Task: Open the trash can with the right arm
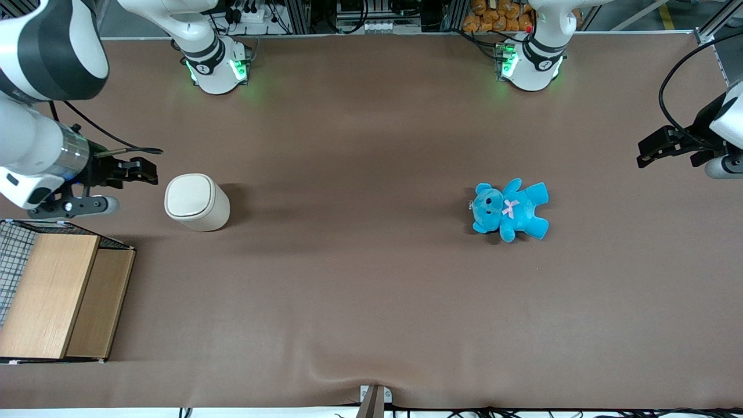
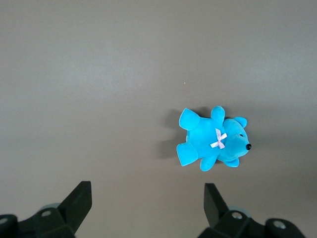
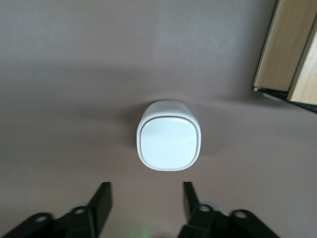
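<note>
A blue teddy bear (image 1: 509, 209) with a pink bow lies on my brown table (image 1: 360, 290), toward the parked arm's end. A wooden box (image 1: 58, 296) sits at my working end, wire mesh (image 1: 14, 249) beside it.

Bare table separates claw (image 1: 152, 168) from trash can (image 1: 196, 202); fingers spread.

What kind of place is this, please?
Probably a robotics lab: the right arm's open gripper hangs above a closed trash can on a brown-covered table, with a blue teddy bear and equipment racks.
</note>
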Motion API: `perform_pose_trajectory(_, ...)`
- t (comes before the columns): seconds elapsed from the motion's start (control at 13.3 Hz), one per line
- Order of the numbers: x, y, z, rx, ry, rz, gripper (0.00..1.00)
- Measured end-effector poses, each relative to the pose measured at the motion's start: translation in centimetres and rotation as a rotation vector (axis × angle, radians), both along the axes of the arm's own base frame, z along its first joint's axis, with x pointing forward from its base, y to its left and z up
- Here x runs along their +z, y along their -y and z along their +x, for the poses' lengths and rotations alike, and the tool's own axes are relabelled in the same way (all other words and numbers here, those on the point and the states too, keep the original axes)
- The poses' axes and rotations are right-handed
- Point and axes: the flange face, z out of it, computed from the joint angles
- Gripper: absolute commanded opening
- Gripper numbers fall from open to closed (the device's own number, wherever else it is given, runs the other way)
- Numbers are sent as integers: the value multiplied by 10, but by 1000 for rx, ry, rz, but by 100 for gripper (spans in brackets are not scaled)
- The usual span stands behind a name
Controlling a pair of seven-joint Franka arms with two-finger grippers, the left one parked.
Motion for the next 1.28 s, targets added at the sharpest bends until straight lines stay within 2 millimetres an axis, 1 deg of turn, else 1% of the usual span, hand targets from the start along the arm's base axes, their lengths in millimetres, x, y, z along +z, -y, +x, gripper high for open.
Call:
perform_pose_trajectory(0.08, -7, -1, -2, -2, -12, 7, 1)
perform_pose_trajectory(0.15, -13, -1, -3, -4, -20, 14, 0)
perform_pose_trajectory(0.38, -30, -3, -8, -7, -51, 25, 0)
perform_pose_trajectory(0.68, -66, -2, -18, -9, -100, 20, 0)
perform_pose_trajectory(1.13, -113, 1, -32, -20, -74, 18, 0)
perform_pose_trajectory(1.28, -126, 4, -35, -28, -59, 18, 0)
